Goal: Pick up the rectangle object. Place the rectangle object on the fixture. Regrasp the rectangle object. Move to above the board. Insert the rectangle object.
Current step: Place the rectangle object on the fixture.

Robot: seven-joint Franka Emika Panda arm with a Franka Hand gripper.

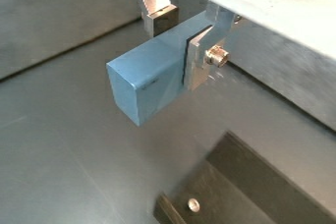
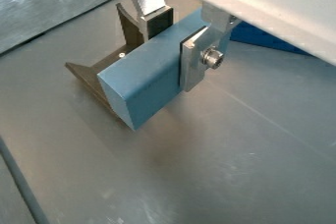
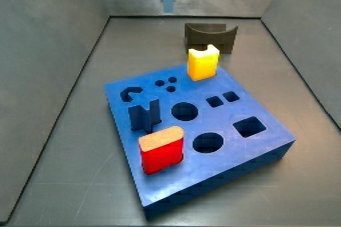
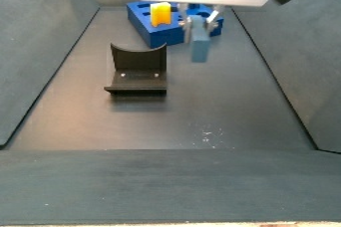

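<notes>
Rectangle object fills both wrist views — gripper clamped on it, lifted clear of the floor beside the fixture. Pickup looks done — fixture placement, regrasp, board insertion remain.

The pincer holds the rectangle object aloft beside the fixture.

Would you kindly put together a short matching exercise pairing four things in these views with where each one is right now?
Things:
1. rectangle object
2. yellow block
3. red block
4. fixture

Places:
A. standing on the floor, nothing on it
B. near corner of the board in a side view
C. clamped in the gripper, off the floor
D. board edge nearest the fixture

Pairs: 1-C, 2-D, 3-B, 4-A
</notes>
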